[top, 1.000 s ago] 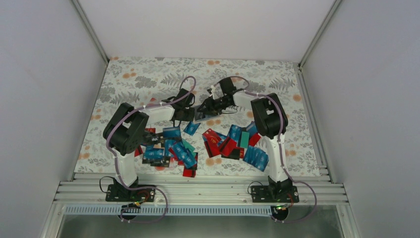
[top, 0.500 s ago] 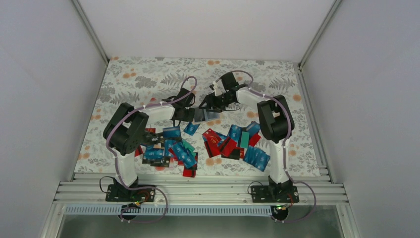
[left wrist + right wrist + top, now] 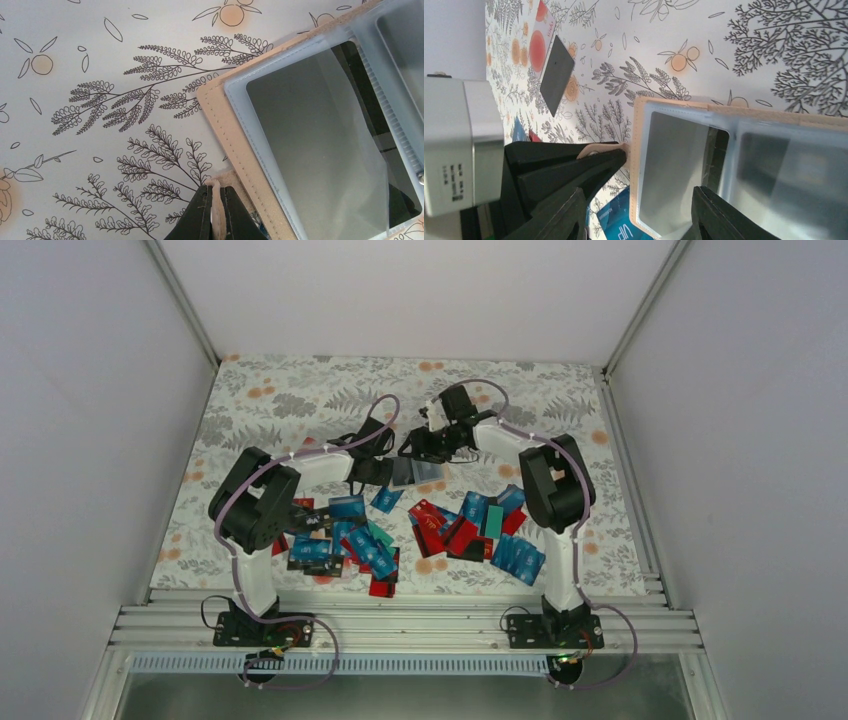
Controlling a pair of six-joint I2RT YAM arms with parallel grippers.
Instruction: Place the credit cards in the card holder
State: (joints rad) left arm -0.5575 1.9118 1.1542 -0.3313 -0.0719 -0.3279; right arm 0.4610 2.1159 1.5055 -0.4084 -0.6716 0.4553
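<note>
The left claw was seen pressed together on a beige flap at the edge of the card holder — the flap was pinched between the two black fingers, as the left wrist view showed. The holder was laid open on the flowered surface, toward its middle, with the clear plastic sleeves turned upward. Whether a card was inside the sleeves could not be told.

The right claw was held just above the open holder with its fingers spread apart, and nothing was gripped between them.

The credit cards were scattered in two loose heaps nearer the arm bases — one by the left arm, one by the right. They were mostly blue, with some red, black and teal among them. A single black card was seen lying well apart from the holder, and a blue card was seen just beside the holder's corner.
</note>
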